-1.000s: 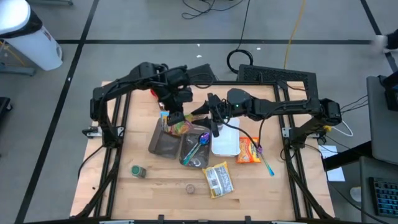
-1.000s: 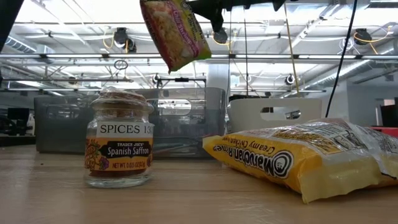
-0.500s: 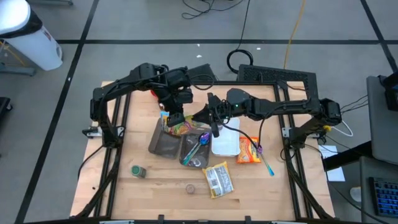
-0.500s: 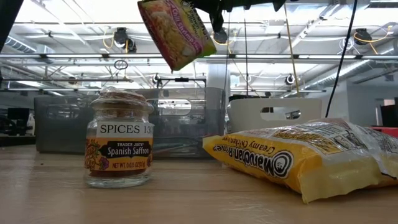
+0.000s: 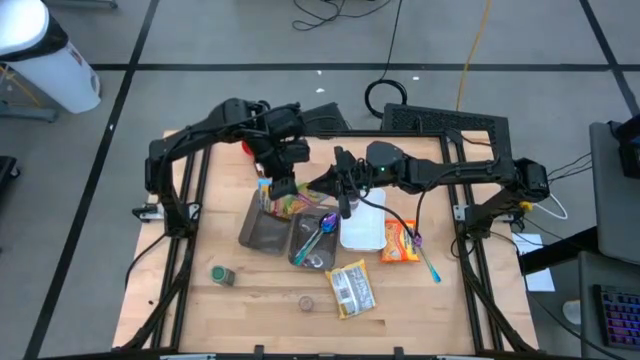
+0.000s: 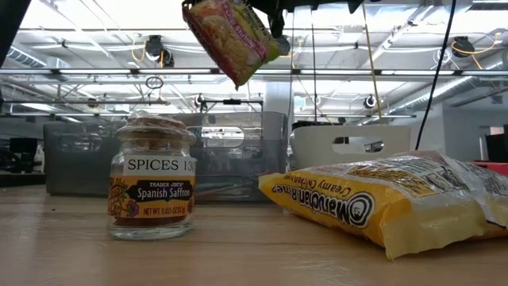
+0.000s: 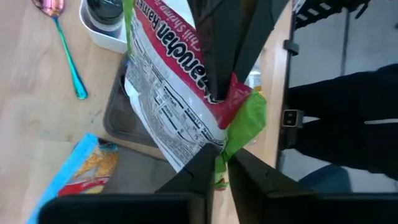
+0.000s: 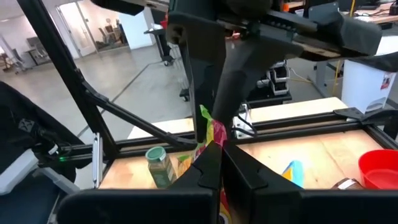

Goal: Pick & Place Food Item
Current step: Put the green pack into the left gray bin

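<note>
The red, white and green crinkled plastic ramen packet hangs in the air above the dark rectangular tray near the middle of the wooden worktop, its long axis sloping down from its upper end. Both grippers meet at that upper end: the left gripper has its jaws just opening around the packet's green sealed edge, and the right gripper has its jaws closed on the same edge from the opposite side. Judgement: with both arms equally near, the coming move turns on one pair of jaws letting go.
</note>
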